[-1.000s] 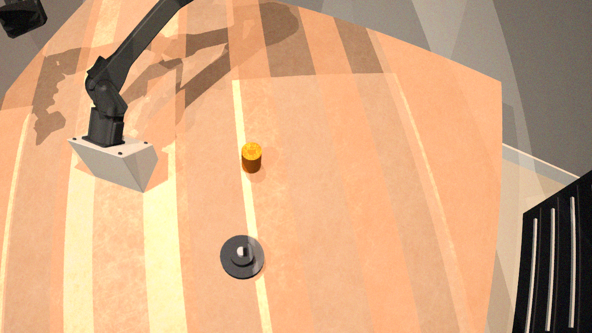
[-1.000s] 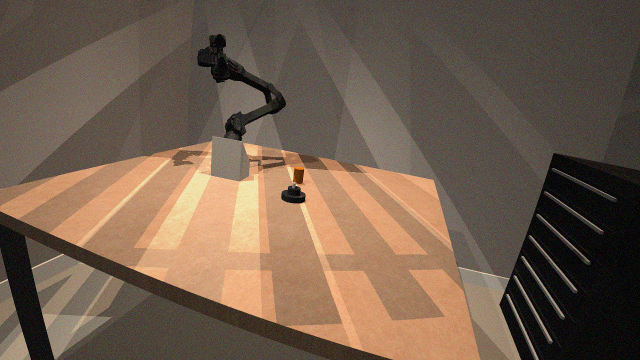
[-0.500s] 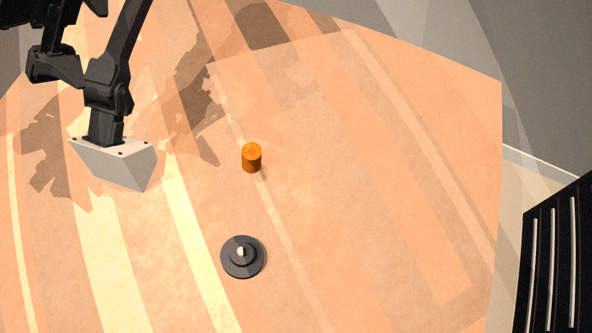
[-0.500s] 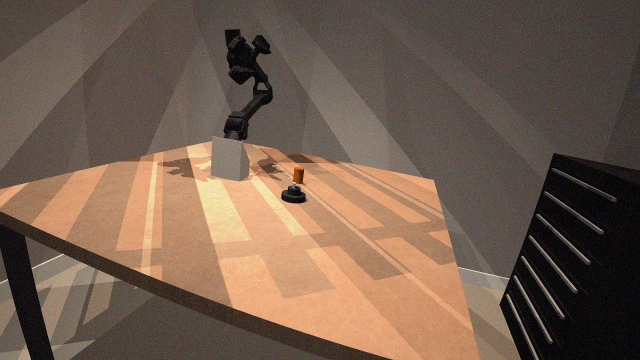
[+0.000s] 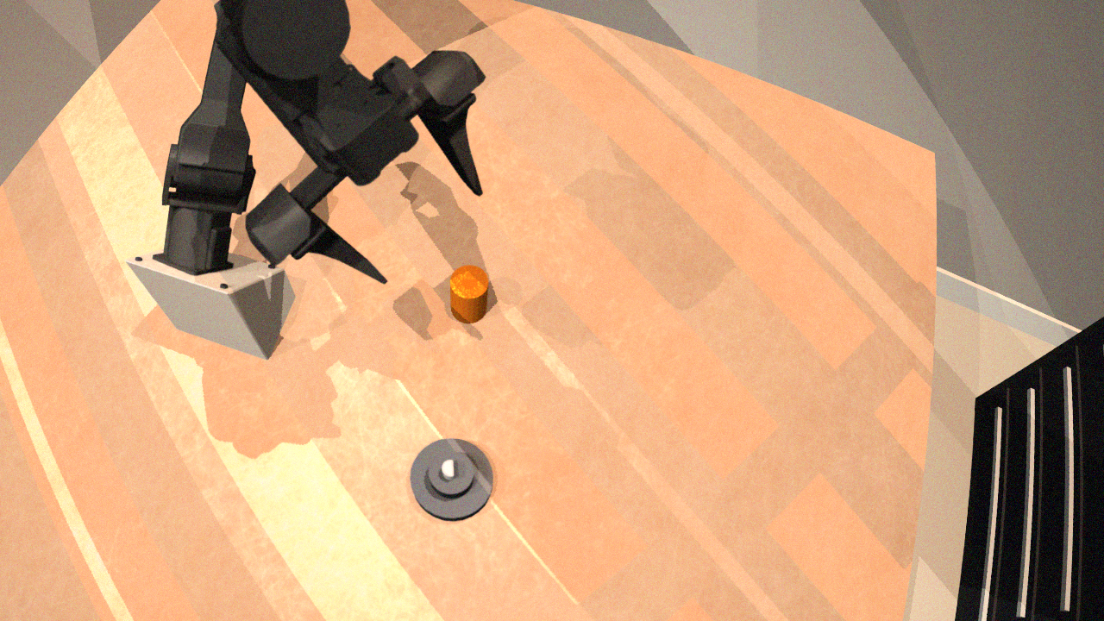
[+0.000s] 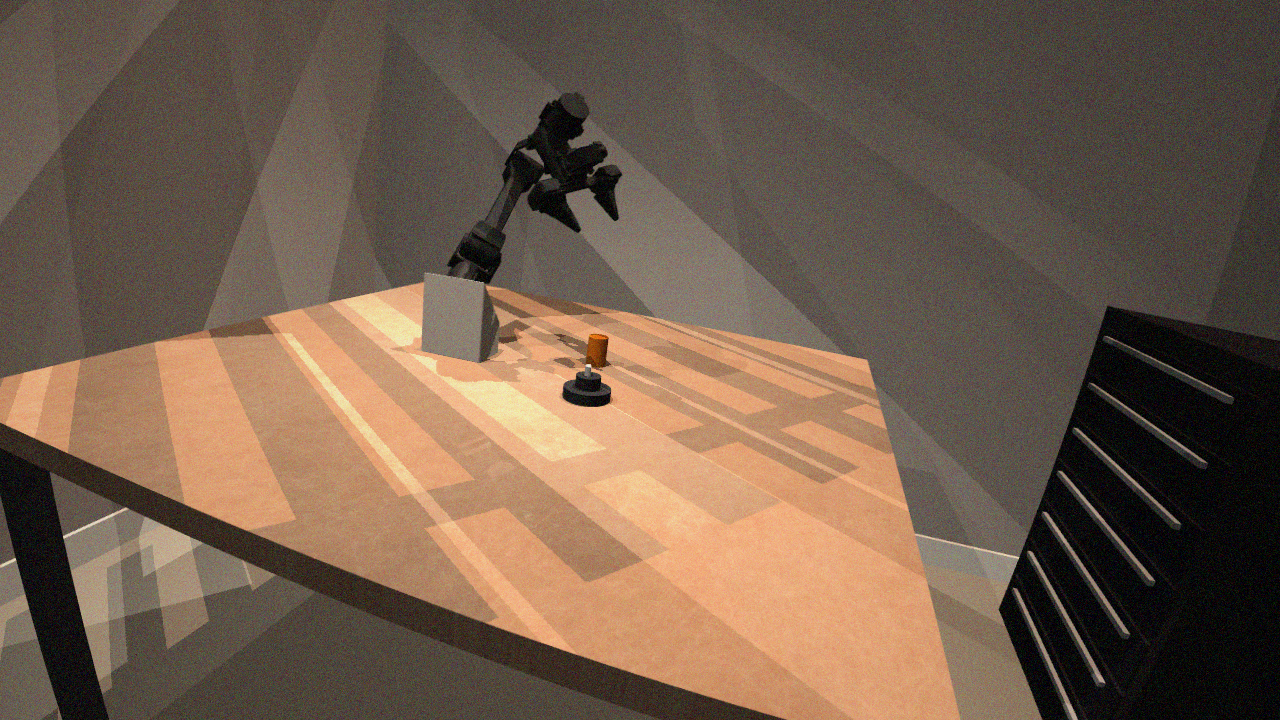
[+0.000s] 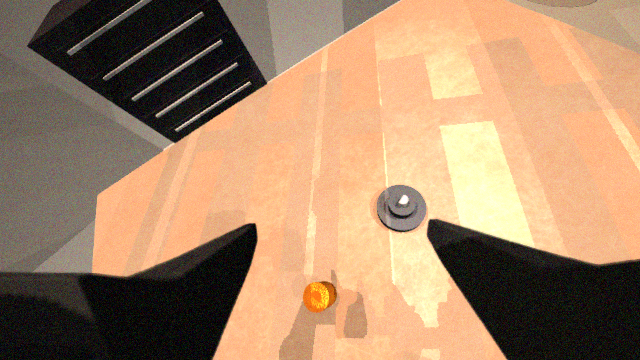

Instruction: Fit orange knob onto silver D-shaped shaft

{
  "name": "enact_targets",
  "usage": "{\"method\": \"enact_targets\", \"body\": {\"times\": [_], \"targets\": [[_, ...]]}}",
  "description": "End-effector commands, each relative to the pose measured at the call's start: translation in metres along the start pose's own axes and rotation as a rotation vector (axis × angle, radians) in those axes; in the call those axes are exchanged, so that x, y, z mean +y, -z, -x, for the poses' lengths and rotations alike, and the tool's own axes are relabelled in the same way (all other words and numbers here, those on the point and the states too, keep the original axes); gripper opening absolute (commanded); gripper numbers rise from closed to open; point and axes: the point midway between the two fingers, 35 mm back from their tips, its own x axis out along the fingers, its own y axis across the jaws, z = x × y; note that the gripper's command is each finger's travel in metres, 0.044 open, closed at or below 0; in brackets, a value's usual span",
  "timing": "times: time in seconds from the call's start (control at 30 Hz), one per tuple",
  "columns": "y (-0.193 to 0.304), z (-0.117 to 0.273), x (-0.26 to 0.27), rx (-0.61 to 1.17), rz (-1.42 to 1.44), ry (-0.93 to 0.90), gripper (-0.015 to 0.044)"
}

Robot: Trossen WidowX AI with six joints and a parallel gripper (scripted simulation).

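Observation:
The orange knob (image 5: 468, 297) (image 6: 597, 350) (image 7: 318, 296) is a plain cylinder standing upright on the table; its hole underneath is hidden. The dark round pedestal (image 5: 426, 495) (image 6: 587, 395) (image 7: 387, 220) is a stepped disc nearer the front of the table. The silver shaft (image 5: 448, 467) (image 6: 588, 368) (image 7: 403, 200) stands up bare from its middle. My gripper (image 5: 433, 237) (image 6: 598, 225) (image 7: 342, 229) is wide open and empty, high above the table and behind the knob in the exterior view. In the wrist view the knob shows below the fingertips, between the fingers.
The arm's grey base block (image 5: 223, 309) (image 6: 452, 317) stands on the table (image 5: 694, 502) (image 6: 760, 600) (image 7: 350, 125), left of the knob in the top and exterior views. A black drawer cabinet (image 5: 1011, 494) (image 6: 1118, 465) (image 7: 165, 65) stands beyond the table's edge. The arm casts shadows around the knob.

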Motion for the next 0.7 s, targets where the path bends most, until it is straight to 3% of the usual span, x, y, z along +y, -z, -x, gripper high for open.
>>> {"method": "enact_targets", "body": {"times": [0.0,0.3,0.57,0.67], "targets": [[0.029,-0.039,0.015,0.205,0.208,0.026,0.044],[0.125,-0.107,0.037,0.719,0.71,0.001,0.044],[0.135,-0.114,0.043,0.758,0.747,-0.005,0.044],[0.154,-0.136,0.038,0.758,0.747,-0.006,0.044]]}}
